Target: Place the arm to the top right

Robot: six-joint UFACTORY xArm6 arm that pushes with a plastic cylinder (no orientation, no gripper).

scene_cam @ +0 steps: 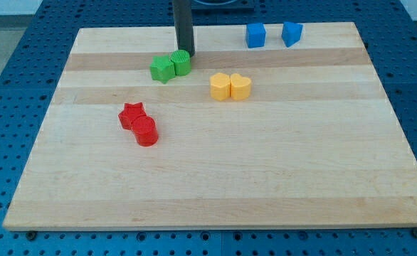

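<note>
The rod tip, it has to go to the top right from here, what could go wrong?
1. My tip sits right behind the green blocks; a careless start could nudge them.
2. The two blue blocks lie along the top edge on the way right; a straight sweep may shove them toward the board's edge.

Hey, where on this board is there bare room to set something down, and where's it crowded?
The whole lower half of the board, below the red pair, is bare. So is the right side, right of the yellow pair and below the blue pair. The top left corner is free too. It is crowded at top centre, where my tip meets the green pair.
</note>
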